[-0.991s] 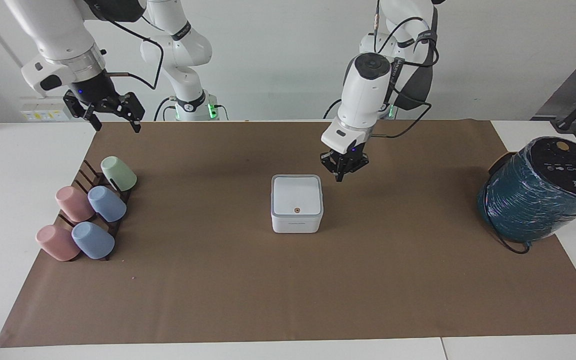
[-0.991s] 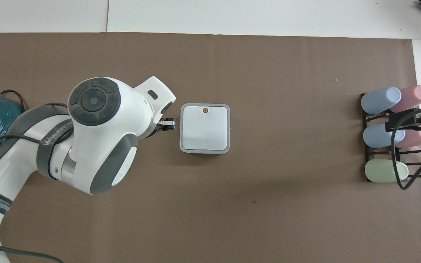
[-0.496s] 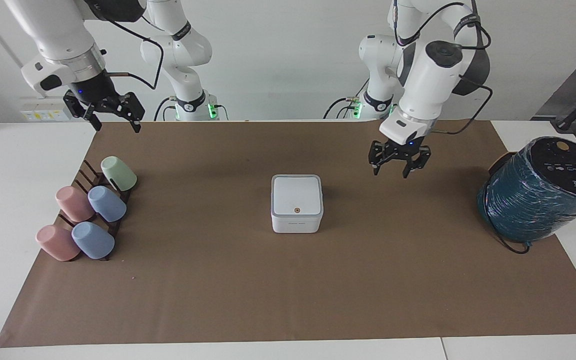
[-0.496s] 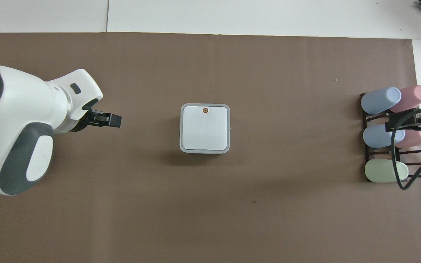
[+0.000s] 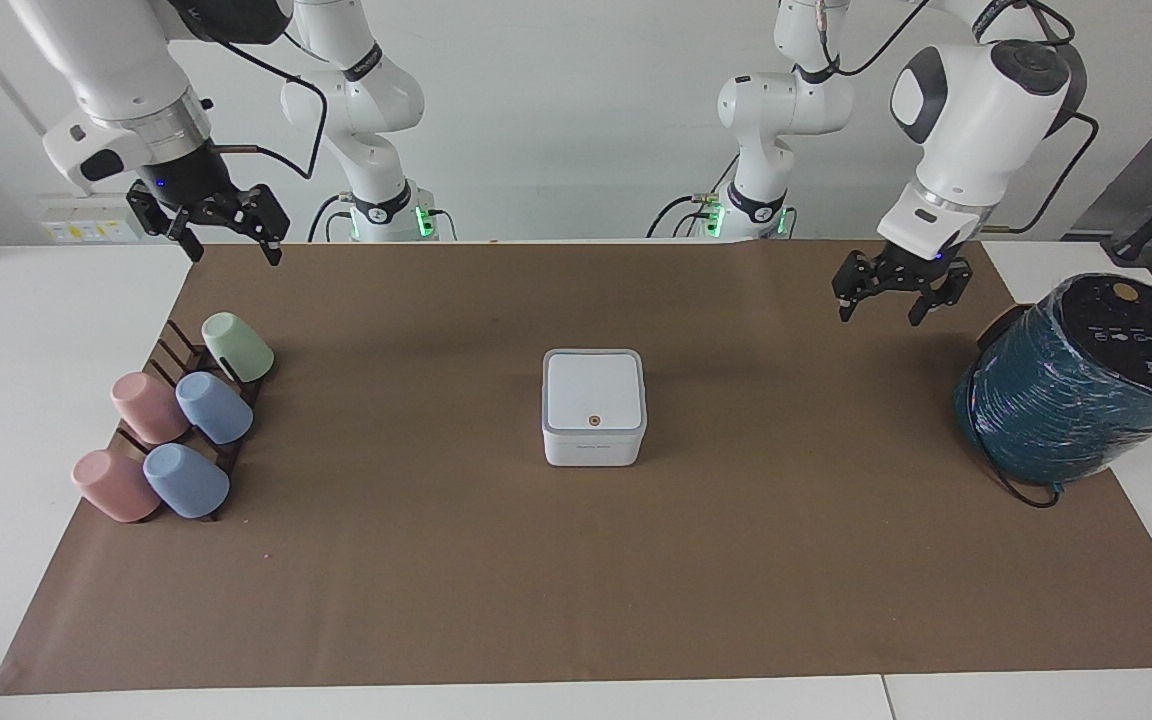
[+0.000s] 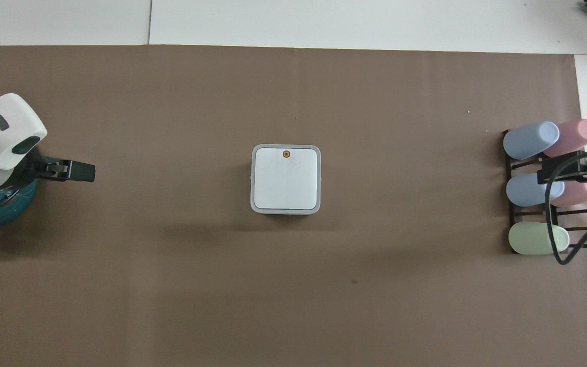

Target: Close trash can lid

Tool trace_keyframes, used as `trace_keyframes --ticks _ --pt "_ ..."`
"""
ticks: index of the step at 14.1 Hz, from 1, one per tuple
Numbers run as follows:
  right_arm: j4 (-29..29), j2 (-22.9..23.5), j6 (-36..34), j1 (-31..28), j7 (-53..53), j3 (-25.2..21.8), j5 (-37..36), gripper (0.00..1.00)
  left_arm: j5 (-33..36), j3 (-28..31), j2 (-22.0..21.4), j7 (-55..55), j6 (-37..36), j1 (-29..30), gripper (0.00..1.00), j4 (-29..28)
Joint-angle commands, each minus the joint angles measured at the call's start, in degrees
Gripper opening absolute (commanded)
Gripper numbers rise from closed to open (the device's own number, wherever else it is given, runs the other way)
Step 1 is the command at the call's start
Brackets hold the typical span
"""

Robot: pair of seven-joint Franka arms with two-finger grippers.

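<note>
The brown paper-covered surface (image 5: 576, 600) carries all items. A large teal-wrapped cylinder (image 5: 1076, 385) lies at the left arm's end; a dark rack of pastel plastic cups (image 5: 176, 420) stands at the right arm's end. The small white square plastic trash can (image 5: 594, 440) is located mid-surface, between these two. Its white square hinged lid (image 5: 593, 390), marked by a small orange dot, is seated flat on the grey rim seam, so the task is judged complete; only arm retraction appears to be left.

The left gripper (image 5: 888, 298) is held raised over the surface near the cylinder, jaws spread and empty. The right gripper (image 5: 226, 240) waits above the cup rack's end, jaws spread.

One second earlier, the left gripper hung just beside the trash can with jaws pressed together; it has since been withdrawn and opened. The trash can, lid and right gripper are unchanged.
</note>
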Motion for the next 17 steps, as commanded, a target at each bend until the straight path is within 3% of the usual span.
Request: trace_keyframes --ticks 1,9,17 --pt "-0.4 -0.7 0.5 0.0 0.4 0.2 -0.2 1.00 0.6 -0.7 -0.1 0.7 -3.9 3.7 1.00 3.7" --pt "-0.4 -0.7 0.5 0.0 0.4 0.2 -0.2 1.00 0.8 -0.6 8.0 1.1 -15.5 6.2 1.00 22.4" --pt "-0.4 -0.7 0.5 0.0 0.4 0.2 -0.2 1.00 0.6 -1.2 4.3 0.3 -15.2 5.2 1.00 17.1"
